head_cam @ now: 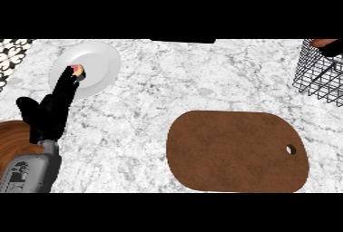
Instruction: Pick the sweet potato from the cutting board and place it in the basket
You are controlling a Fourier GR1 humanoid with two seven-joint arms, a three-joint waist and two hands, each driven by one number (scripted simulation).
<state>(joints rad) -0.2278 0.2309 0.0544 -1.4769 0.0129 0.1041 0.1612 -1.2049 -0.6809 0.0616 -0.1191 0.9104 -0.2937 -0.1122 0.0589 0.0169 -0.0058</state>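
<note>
1. while the cutting board (pixel 234 152) is lying bare, the sweet potato (pixel 323 43) is peeking over the basket (pixel 318 77) rim.
2. left hand (pixel 53 108) is resting, fingers straight, over the plate (pixel 90 68).
3. right hand is staying partly in view at the basket.
4. risk: a rim-perched potato tipping back onto the surface (pixel 201 77).

My left hand (pixel 53 108) rests open at left, fingertips over the white plate (pixel 94 59). Brown board (pixel 234 152) lies bare; wire basket (pixel 318 74) top right.
</note>
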